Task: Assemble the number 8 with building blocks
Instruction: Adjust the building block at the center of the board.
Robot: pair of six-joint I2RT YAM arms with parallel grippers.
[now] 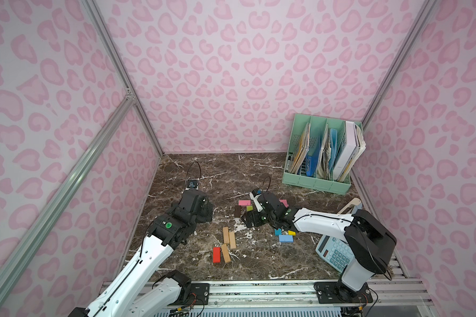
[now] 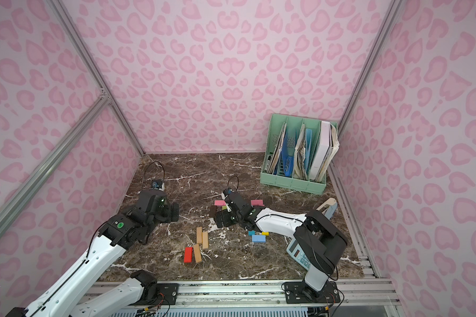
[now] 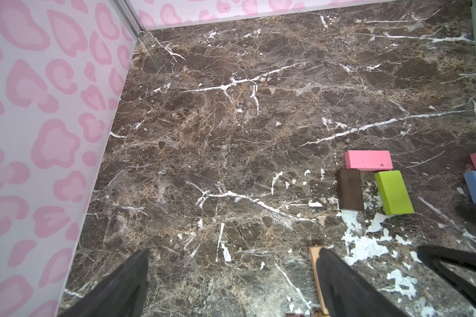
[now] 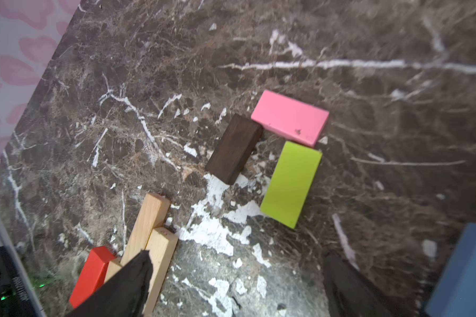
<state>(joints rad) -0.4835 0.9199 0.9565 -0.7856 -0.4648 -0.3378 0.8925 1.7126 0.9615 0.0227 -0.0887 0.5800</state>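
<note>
The building blocks lie in loose groups on the marble table. A pink block [image 1: 244,202], a dark brown block [image 1: 237,211] and a green block [image 1: 249,208] sit mid-table, also clear in the right wrist view: pink [image 4: 289,117], brown [image 4: 233,148], green [image 4: 291,184]. Three tan blocks [image 1: 226,234] and a red block [image 1: 216,254] lie nearer the front. Teal [image 1: 277,232], yellow [image 1: 291,233] and light blue [image 1: 285,238] blocks lie under the right arm. My right gripper [image 1: 252,219] hovers open beside the green block, holding nothing. My left gripper [image 1: 207,211] is open and empty, left of the group.
A mint file organizer [image 1: 319,153] full of folders stands at the back right. A pale blue calculator [image 1: 333,252] lies at the front right, partly under the right arm. Another pink block [image 1: 284,203] shows behind the right wrist. Pink patterned walls close three sides.
</note>
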